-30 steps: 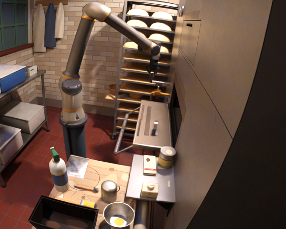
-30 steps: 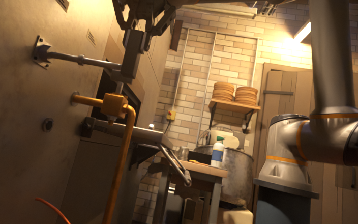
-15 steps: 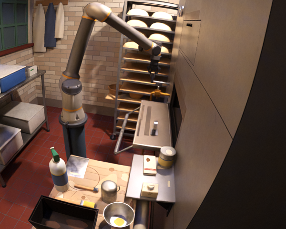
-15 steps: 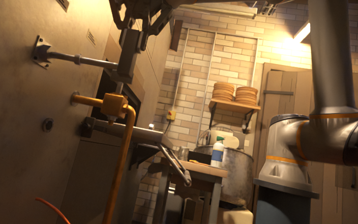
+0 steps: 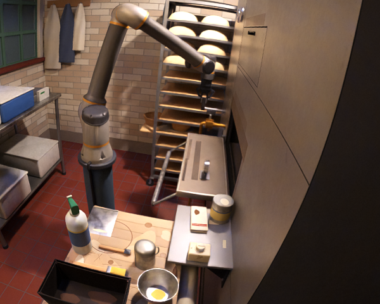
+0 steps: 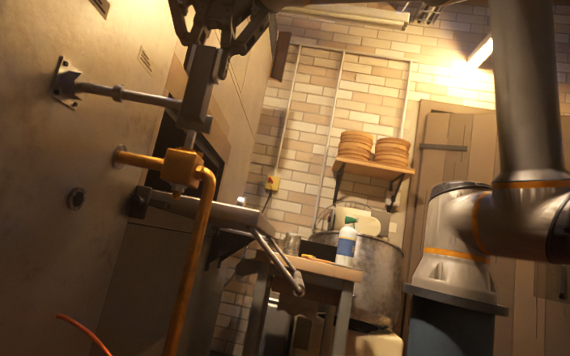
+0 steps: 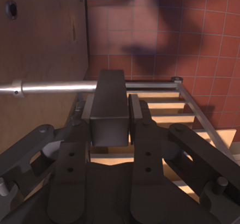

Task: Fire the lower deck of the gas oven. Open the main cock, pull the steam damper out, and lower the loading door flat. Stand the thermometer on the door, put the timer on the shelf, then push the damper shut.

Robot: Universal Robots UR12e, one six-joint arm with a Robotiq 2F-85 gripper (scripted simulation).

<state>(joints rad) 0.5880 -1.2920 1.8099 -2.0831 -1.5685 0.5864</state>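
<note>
The gas cock sits half hidden under the damper handle, an orange block on the orange pipe coming out of the oven wall. The steam damper's dark block handle is gripped by my closed gripper, and its steel rod runs back to a bracket on the oven face. The loading door lies flat, with the thermometer standing upright on it. The cream timer rests on the grey shelf against the oven.
Behind the work a bakery rack holds dough loaves and boards. On the shelf a box and a tin sit beside the timer. A wooden table carries a spray bottle, mug, bowl and tray.
</note>
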